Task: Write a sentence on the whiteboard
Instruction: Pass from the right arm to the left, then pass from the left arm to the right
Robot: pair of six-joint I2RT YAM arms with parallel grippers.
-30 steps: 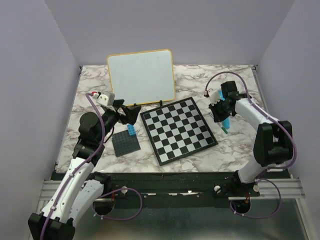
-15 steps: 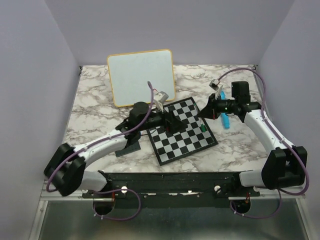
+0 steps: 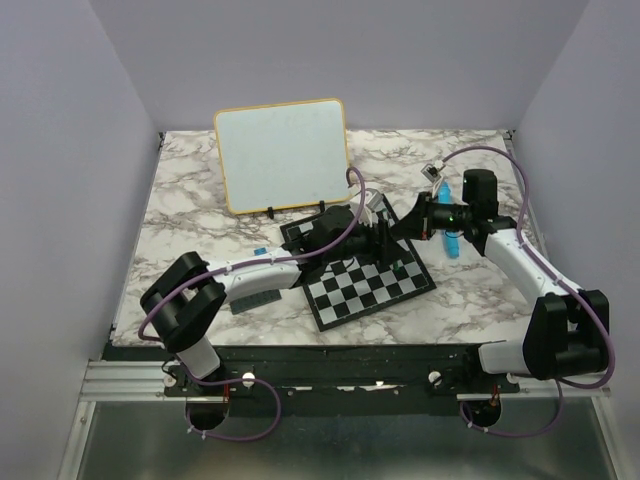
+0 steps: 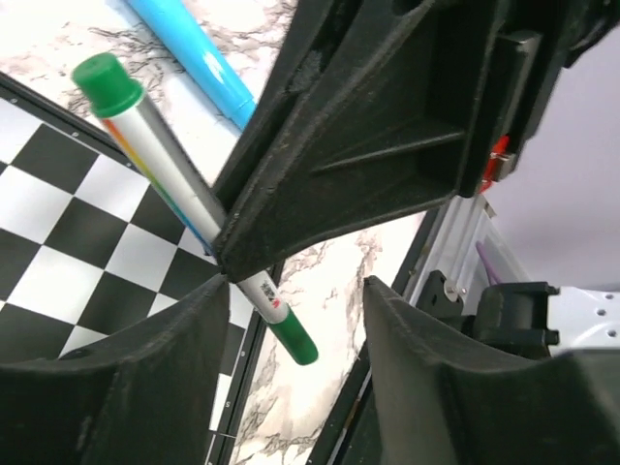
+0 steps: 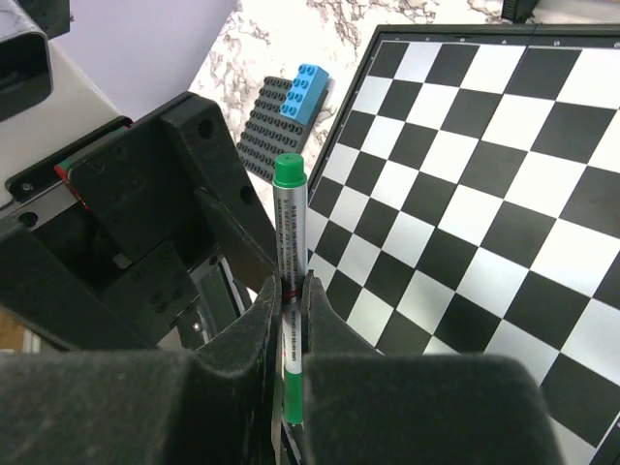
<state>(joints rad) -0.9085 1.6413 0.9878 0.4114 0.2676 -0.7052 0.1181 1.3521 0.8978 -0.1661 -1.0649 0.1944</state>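
My right claw (image 5: 291, 289) clenched the green marker (image 5: 290, 218) over the chessboard (image 5: 465, 174); its fingers hid part of the barrel. My left claw (image 4: 295, 291) gaped around the marker's lower end, contact unclear. The whiteboard (image 3: 282, 155) stood propped at the back of the table (image 3: 450, 150), well apart from both.

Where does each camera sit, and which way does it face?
Top: above and behind, looking down at the whiteboard, chessboard and both arms.
Left wrist: on its arm, past the open left gripper toward the green marker.
Right wrist: on its arm, along the right gripper pinching that marker.
Both wrist views share marker and chessboard.
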